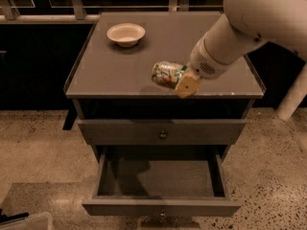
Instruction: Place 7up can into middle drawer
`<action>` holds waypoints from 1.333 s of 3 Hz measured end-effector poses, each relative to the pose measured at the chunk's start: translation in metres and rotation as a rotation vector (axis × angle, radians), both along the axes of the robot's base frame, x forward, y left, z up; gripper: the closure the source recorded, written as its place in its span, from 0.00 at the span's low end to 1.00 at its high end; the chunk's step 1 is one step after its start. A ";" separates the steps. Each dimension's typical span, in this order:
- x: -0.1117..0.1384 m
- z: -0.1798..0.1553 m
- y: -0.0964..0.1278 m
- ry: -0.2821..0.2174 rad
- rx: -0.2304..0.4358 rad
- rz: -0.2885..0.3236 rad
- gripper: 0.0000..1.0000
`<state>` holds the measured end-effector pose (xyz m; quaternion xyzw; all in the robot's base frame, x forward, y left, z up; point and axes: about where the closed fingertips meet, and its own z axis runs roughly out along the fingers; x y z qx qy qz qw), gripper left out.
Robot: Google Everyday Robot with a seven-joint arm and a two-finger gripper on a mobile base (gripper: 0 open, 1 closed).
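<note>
The 7up can [167, 74], silver with a green label, lies sideways in my gripper [181, 81], held in the air over the front edge of the cabinet top [105, 71]. The gripper is shut on the can, with a tan fingertip [187, 86] showing below it. My white arm reaches in from the upper right. The middle drawer [163, 176] is pulled open below, grey and shallow, with a small round knob [162, 215] on its front. The can is above and behind the open drawer.
A cream bowl [125, 34] sits at the back left of the cabinet top. The upper grey drawer front [162, 131] with its knob is closed. A pale object [29, 221] lies on the speckled floor at the bottom left. My arm hides the right back of the top.
</note>
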<state>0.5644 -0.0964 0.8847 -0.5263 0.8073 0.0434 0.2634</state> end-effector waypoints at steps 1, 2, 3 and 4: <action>-0.051 -0.026 -0.004 0.053 0.072 -0.073 1.00; -0.094 -0.055 -0.004 0.125 0.129 -0.135 1.00; -0.125 -0.081 -0.007 0.185 0.176 -0.196 1.00; -0.129 -0.085 -0.008 0.195 0.177 -0.200 1.00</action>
